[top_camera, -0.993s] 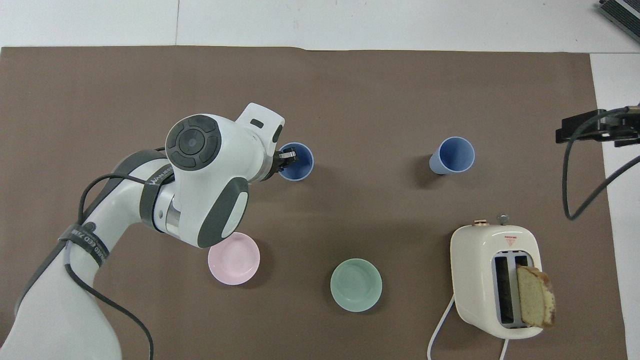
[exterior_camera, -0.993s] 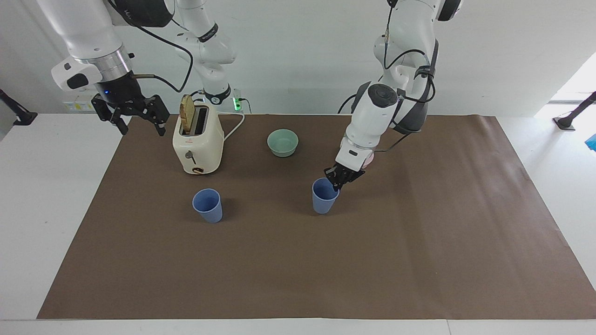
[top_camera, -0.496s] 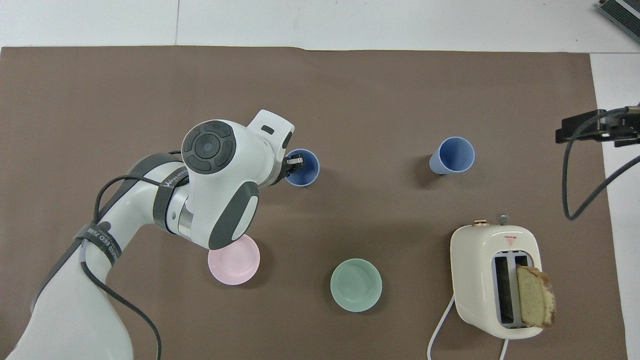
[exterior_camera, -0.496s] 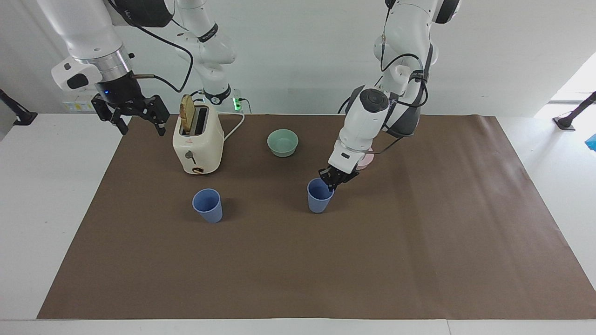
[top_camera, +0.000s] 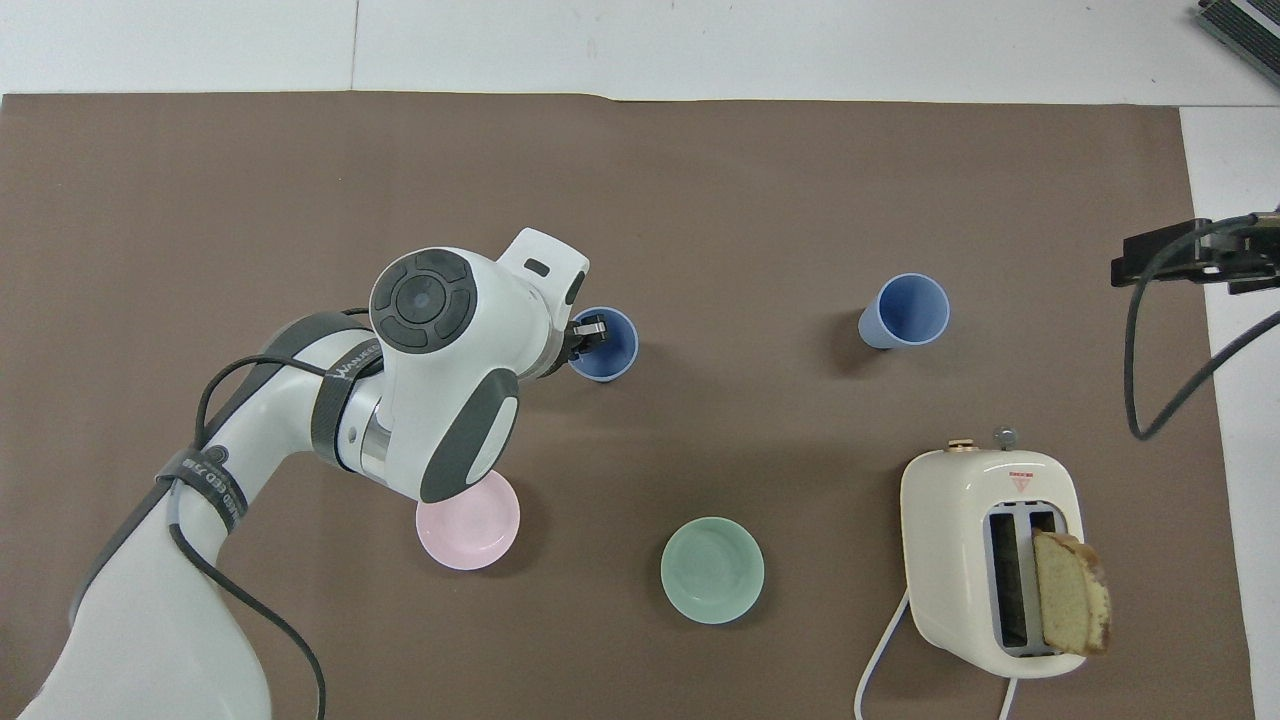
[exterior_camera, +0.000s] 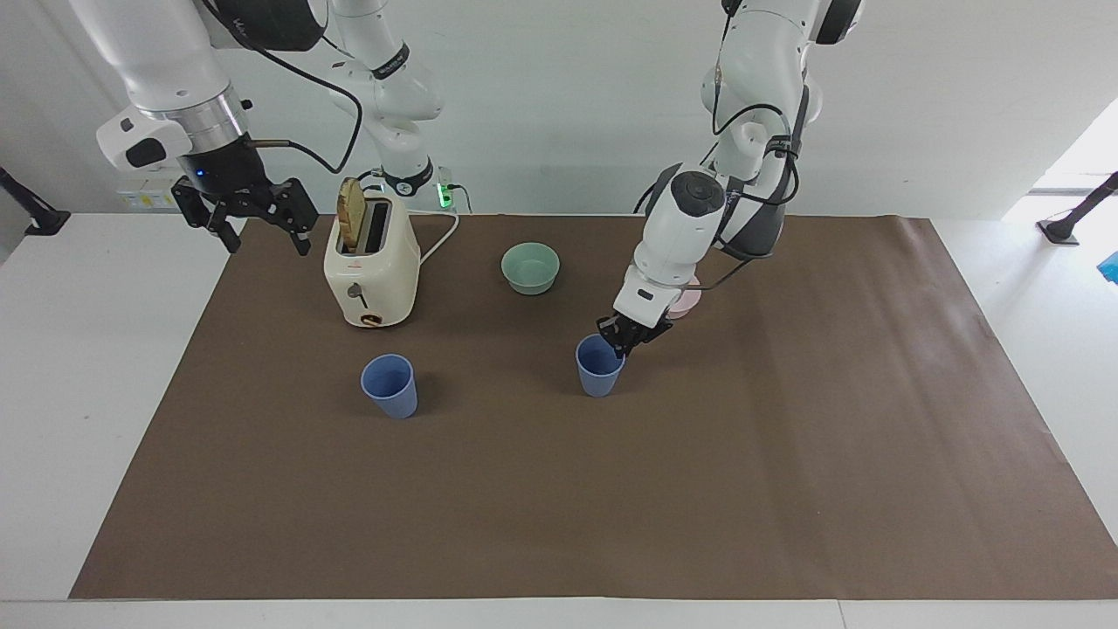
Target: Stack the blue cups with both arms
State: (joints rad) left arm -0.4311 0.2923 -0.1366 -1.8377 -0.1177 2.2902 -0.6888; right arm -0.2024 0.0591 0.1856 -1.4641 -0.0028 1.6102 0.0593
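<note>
Two blue cups stand upright on the brown mat. My left gripper [exterior_camera: 622, 344] is shut on the rim of one blue cup [exterior_camera: 599, 374], one finger inside it and one outside; from above the fingertips [top_camera: 590, 328] sit at the edge of that cup [top_camera: 606, 352]. The other blue cup [exterior_camera: 389, 386] [top_camera: 905, 310] stands free toward the right arm's end, farther from the robots than the toaster. My right gripper [exterior_camera: 256, 218] hangs open in the air over the mat's edge beside the toaster, holding nothing; only part of it [top_camera: 1180, 255] shows from above.
A cream toaster [exterior_camera: 371, 271] [top_camera: 990, 560] with a bread slice in one slot stands near the robots. A green bowl [exterior_camera: 530, 267] [top_camera: 712, 570] and a pink bowl [top_camera: 468, 525], half hidden under the left arm, sit nearer to the robots than the cups.
The left gripper has carried its blue cup a short way toward the right arm's end of the table. The right arm has not moved.
</note>
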